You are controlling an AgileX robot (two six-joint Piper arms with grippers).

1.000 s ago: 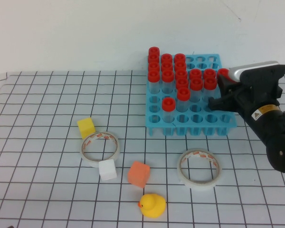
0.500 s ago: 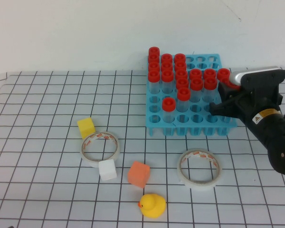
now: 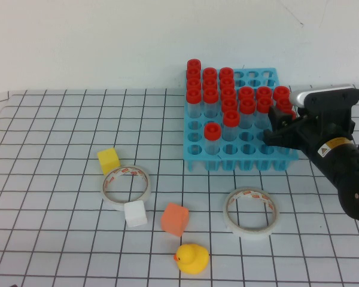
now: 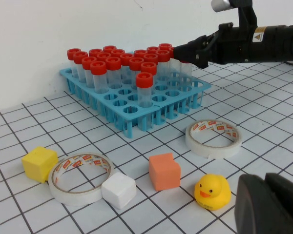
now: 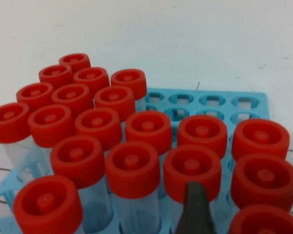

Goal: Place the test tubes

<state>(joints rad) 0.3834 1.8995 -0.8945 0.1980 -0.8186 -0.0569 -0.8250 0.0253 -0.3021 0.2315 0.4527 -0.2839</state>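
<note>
— Now, where is there room to move?
— Left part of the gridded table [image 3: 48, 149]: bare squares out to its left edge. Near middle, loosely grouped: yellow cube [image 3: 108, 159], tape roll [image 3: 126, 184], white cube [image 3: 135, 213], orange cube [image 3: 175, 219], rubber duck [image 3: 192, 258], second tape roll [image 3: 251, 210]. The blue rack [image 3: 239, 160] stands at the far edge, close to the white wall [image 3: 107, 42]; its front rows are mostly empty wells.
— Any writing?
— A yellow warning label [image 3: 327, 149] on the right arm, too small to read. Red print inside both tape rolls, also unreadable.
— And the grippers?
— Right gripper [image 3: 270, 125]: at the rack's right side, level with the middle rows, fingers closed on a red-capped test tube. The nearest tube [image 3: 281, 94] is being set into its well between the fingertips, held by them. The red-capped test tubes [image 3: 210, 95] fill the rear-left wells; one [image 3: 212, 134] stands furthest forward. Left gripper [image 4: 266, 202]: visible only to its own wrist camera, low over the near side of the table, fingers closed on nothing.
</note>
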